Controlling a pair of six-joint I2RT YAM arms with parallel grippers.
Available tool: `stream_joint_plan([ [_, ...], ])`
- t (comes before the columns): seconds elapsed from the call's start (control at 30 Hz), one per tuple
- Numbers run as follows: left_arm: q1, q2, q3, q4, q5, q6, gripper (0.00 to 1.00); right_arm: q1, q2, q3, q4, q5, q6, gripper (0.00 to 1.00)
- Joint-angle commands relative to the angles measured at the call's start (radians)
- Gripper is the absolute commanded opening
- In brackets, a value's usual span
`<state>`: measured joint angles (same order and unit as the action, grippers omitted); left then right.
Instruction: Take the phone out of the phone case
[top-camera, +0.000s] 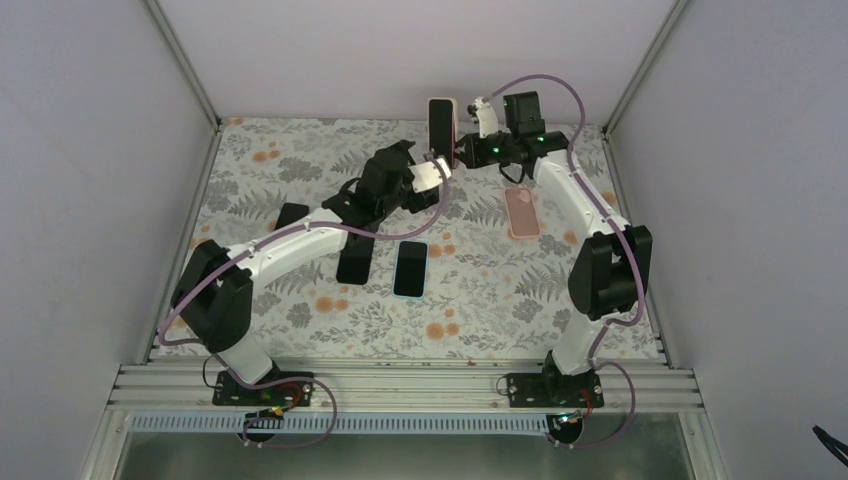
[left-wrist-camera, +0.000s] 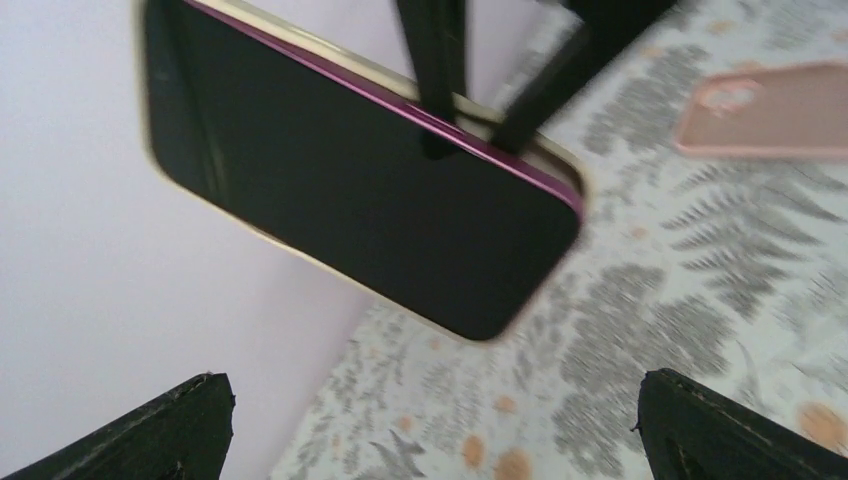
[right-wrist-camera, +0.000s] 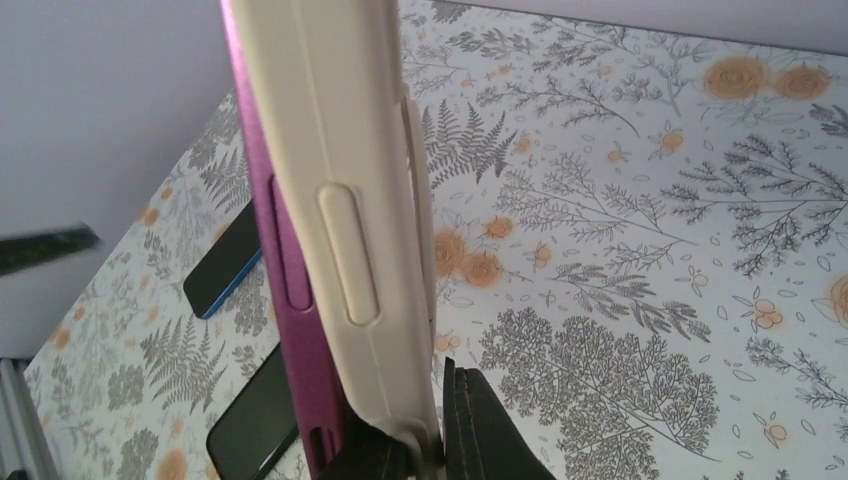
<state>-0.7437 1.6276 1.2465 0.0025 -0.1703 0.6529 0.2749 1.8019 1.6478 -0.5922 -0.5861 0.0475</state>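
Observation:
My right gripper (top-camera: 458, 148) is shut on the lower end of a purple phone (right-wrist-camera: 292, 330) in a cream case (right-wrist-camera: 340, 190) and holds it upright above the far middle of the table. In the right wrist view its fingertips (right-wrist-camera: 480, 430) pinch the case's end, and the phone's purple edge stands out from the case on the left side. My left gripper (top-camera: 432, 176) is open and empty, just in front of the phone. In the left wrist view the phone's black screen (left-wrist-camera: 360, 190) faces it, a little beyond the spread fingertips (left-wrist-camera: 190, 430).
A pink empty case (top-camera: 522, 212) lies on the flowered cloth to the right and also shows in the left wrist view (left-wrist-camera: 770, 110). A blue-edged phone (top-camera: 410, 268) and two dark phones (top-camera: 357, 255) lie mid-table. The white back wall is close behind.

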Motion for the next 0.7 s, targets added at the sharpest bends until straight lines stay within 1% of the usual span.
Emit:
stream_joint_plan([
  [0.0, -0.014, -0.009, -0.031, 0.310, -0.131, -0.068, 1.00, 0.050, -0.035, 0.008, 0.111, 0.035, 0.076, 0.04],
  [0.07, -0.025, 0.014, -0.025, 0.325, -0.127, -0.068, 1.00, 0.070, -0.034, 0.005, 0.115, 0.050, 0.075, 0.04],
  [0.13, -0.036, 0.051, 0.000, 0.321, -0.159, -0.071, 1.00, 0.081, -0.022, 0.018, 0.111, 0.049, 0.075, 0.04],
  [0.27, -0.040, 0.075, 0.033, 0.286, -0.117, -0.082, 1.00, 0.085, -0.012, 0.023, 0.123, 0.044, 0.089, 0.04],
  [0.37, -0.042, 0.068, 0.029, 0.270, -0.102, -0.089, 1.00, 0.084, -0.015, 0.028, 0.145, 0.049, 0.096, 0.04],
  [0.43, -0.041, 0.065, 0.021, 0.267, -0.121, -0.094, 1.00, 0.085, -0.016, 0.037, 0.154, 0.046, 0.101, 0.04],
  [0.53, -0.039, 0.053, -0.006, 0.311, -0.183, -0.091, 1.00, 0.086, -0.011, 0.057, 0.151, 0.040, 0.107, 0.04],
  [0.67, -0.038, 0.042, -0.028, 0.347, -0.220, -0.066, 1.00, 0.087, -0.014, 0.052, 0.154, 0.042, 0.111, 0.04],
])
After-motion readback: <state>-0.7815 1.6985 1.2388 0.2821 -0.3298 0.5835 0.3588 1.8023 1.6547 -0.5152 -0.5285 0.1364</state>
